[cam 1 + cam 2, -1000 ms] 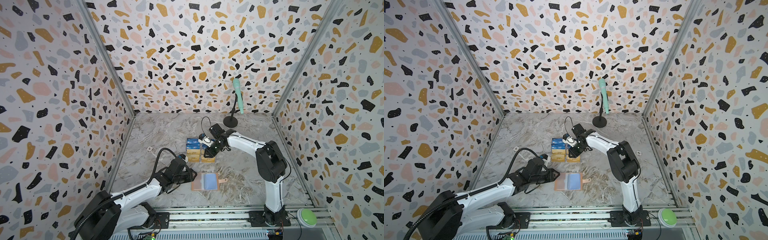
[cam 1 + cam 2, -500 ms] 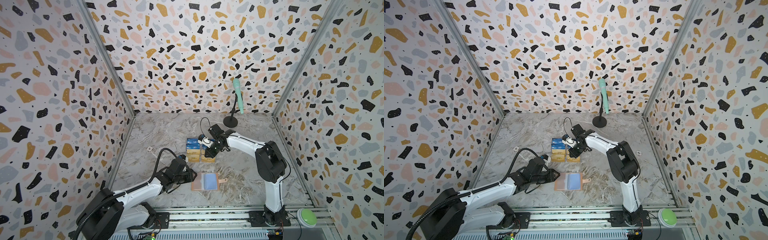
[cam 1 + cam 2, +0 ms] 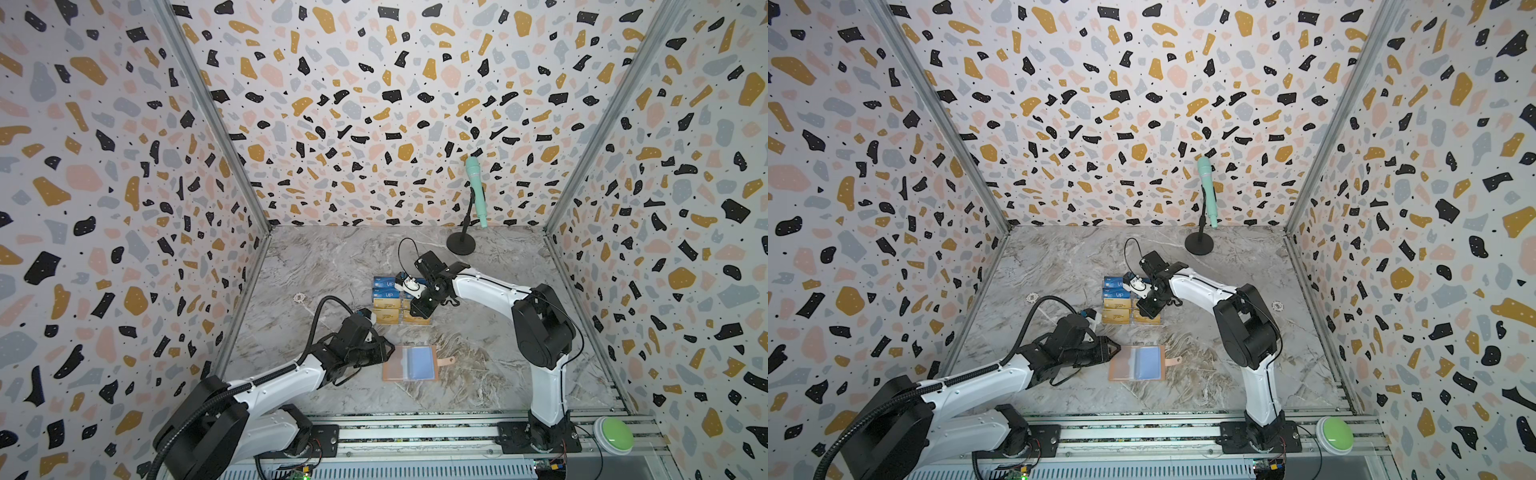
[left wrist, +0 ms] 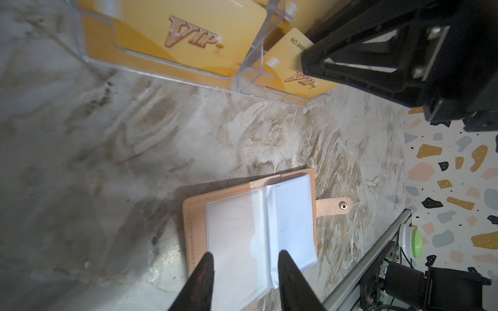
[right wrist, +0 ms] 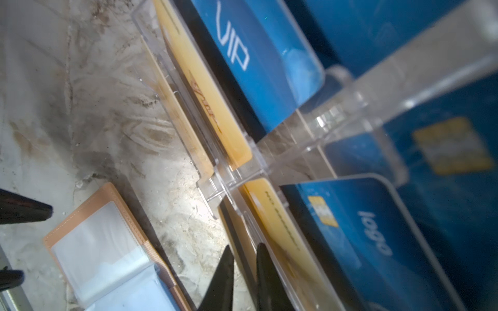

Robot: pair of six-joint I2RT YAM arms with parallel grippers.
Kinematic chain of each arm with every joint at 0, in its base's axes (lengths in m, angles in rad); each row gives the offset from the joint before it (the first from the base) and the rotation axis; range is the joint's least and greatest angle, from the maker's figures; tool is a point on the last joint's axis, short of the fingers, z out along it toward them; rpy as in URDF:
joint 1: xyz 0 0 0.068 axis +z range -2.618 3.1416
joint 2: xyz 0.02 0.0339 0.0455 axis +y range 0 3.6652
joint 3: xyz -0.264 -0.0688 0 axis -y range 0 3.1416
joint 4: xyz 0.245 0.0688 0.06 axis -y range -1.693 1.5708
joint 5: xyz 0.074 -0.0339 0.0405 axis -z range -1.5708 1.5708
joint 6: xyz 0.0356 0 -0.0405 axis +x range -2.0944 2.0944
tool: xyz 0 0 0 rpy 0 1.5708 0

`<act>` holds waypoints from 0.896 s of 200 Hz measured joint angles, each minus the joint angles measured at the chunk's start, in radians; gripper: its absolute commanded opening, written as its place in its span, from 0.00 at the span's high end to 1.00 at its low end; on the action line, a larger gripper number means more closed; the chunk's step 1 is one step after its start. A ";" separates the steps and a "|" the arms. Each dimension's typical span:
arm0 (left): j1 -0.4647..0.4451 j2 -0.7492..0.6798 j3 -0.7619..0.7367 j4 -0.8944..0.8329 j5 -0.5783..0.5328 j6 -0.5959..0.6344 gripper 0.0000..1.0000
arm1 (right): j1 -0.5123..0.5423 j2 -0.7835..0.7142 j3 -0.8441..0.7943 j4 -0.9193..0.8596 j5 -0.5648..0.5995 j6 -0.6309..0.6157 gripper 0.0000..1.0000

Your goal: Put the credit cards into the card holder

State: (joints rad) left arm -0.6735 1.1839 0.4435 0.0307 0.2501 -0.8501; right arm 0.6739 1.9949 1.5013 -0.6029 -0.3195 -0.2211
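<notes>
Surface: grey-brown marbled tabletop [image 3: 324,262], enclosed on three sides by terrazzo-print walls [image 3: 374,104]. Aluminium rail [image 3: 415,432] along the lower edge; green button [image 3: 614,434] at lower right. Mint microphone [image 3: 475,191] on a black stand, upper right of the floor.

Card holder [image 3: 409,363] lies open and flat at lower centre, clear sleeves up. Credit cards [image 3: 385,318] sit in the clear tiered stand [image 4: 253,53] just above it, blue rows behind gold.

Left gripper [image 4: 244,258]: fingers spread, tips over the card holder's far left corner.

Right gripper [image 5: 244,250]: fingers nearly together, either side of a gold card's edge at the stand's front. They do not pinch it yet.
</notes>
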 measured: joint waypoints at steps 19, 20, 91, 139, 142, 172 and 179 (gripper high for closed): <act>0.003 0.008 -0.002 0.004 0.005 -0.006 0.57 | 0.001 -0.003 -0.005 0.002 0.013 -0.007 0.85; 0.004 0.008 -0.002 0.004 0.005 -0.006 0.57 | 0.001 -0.003 -0.006 0.002 0.014 -0.009 0.85; 0.018 0.030 -0.002 0.007 0.022 -0.025 0.57 | 0.002 -0.004 -0.012 0.013 0.019 -0.050 0.92; 0.018 0.028 -0.002 -0.004 0.021 -0.026 0.57 | 0.006 -0.005 -0.013 0.012 0.009 -0.066 0.98; 0.018 0.028 -0.002 -0.005 0.021 -0.026 0.57 | 0.006 -0.005 -0.013 0.012 0.009 -0.066 0.98; 0.018 0.033 0.000 -0.007 0.021 -0.026 0.57 | 0.006 -0.005 -0.013 0.012 0.009 -0.066 0.99; 0.018 0.036 0.003 -0.008 0.021 -0.026 0.57 | 0.005 -0.005 -0.013 0.012 0.009 -0.067 1.00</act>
State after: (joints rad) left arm -0.6556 1.2201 0.4461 0.0227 0.2714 -0.8757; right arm 0.6788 1.9903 1.4883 -0.5907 -0.3107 -0.2882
